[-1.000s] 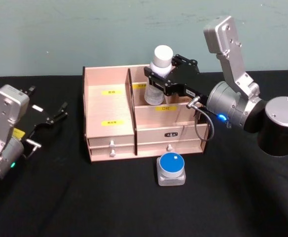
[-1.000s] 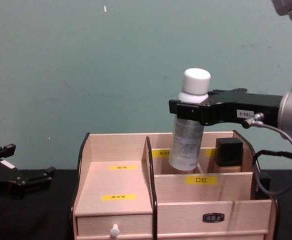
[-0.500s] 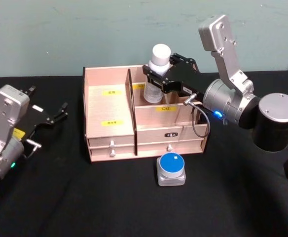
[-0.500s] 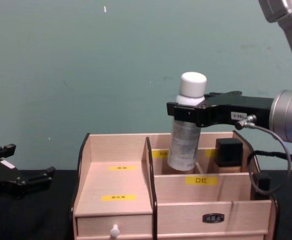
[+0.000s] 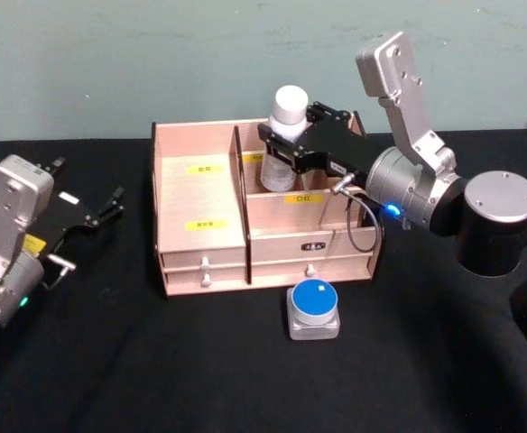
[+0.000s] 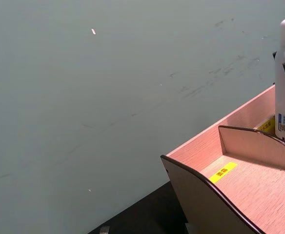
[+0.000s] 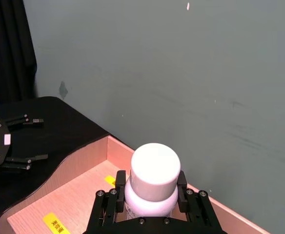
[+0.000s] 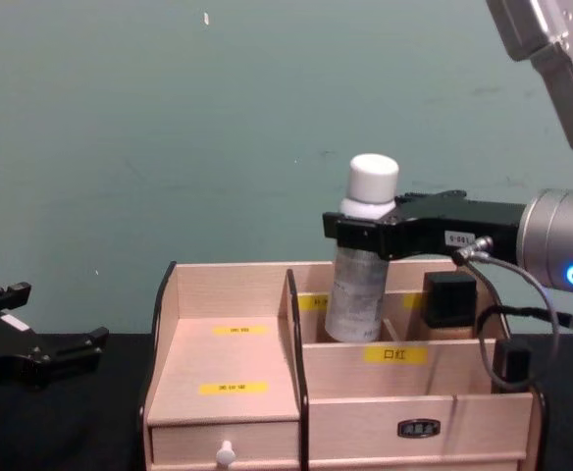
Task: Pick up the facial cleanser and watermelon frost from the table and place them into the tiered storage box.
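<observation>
Right gripper (image 8: 365, 225) pinches the white-capped bottle (image 8: 356, 292) just under its cap, upright, base inside the back slot of the tiered storage box (image 5: 200, 194) so it'd drop straight; left gripper (image 7: 37, 139) parked off left, fingers spread.

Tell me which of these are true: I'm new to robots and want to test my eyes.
1. The right pincer is shut on a white-capped bottle. True.
2. The bottle hangs over the left, stepped side of the box. False: its lower end dips into a rear compartment on the right of the tall divider.
3. The blue-lidded jar sits inside the box. False: it stands on the table, in front of the box.
4. The left pincer is open and holds nothing, off to the box's left. True.
</observation>
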